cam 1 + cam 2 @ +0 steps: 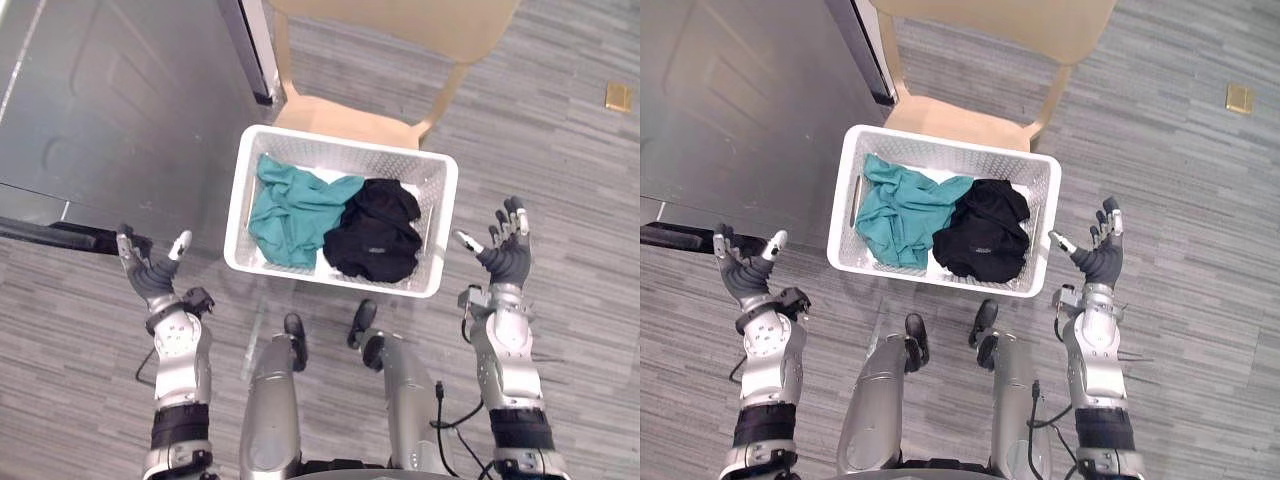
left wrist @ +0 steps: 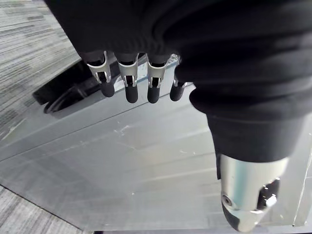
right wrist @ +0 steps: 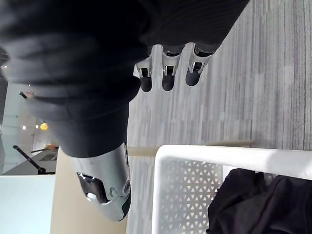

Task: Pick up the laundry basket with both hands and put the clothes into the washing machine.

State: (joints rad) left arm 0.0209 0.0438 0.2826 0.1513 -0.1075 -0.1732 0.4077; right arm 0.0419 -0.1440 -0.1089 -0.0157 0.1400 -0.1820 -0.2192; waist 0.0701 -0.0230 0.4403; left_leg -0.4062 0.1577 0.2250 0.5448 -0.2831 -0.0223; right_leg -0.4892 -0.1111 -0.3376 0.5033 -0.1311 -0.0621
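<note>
Grey striped floor point(image 1: 560, 150), wooden chair point(image 1: 340, 120), perhaps a floor socket point(image 1: 618, 96)

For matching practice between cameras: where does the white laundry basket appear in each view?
Left eye view: laundry basket at centre, in front of the chair.
Right eye view: centre, slightly further left.
Right wrist view: its white rim along the lower edge.
Left wrist view: faces a grey panel instead.
Shared landmark: black clothes inside the basket.

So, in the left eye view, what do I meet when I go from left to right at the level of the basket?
Left robot hand, open → teal garment → black garment, both lying in the white basket → right robot hand, open.
</note>
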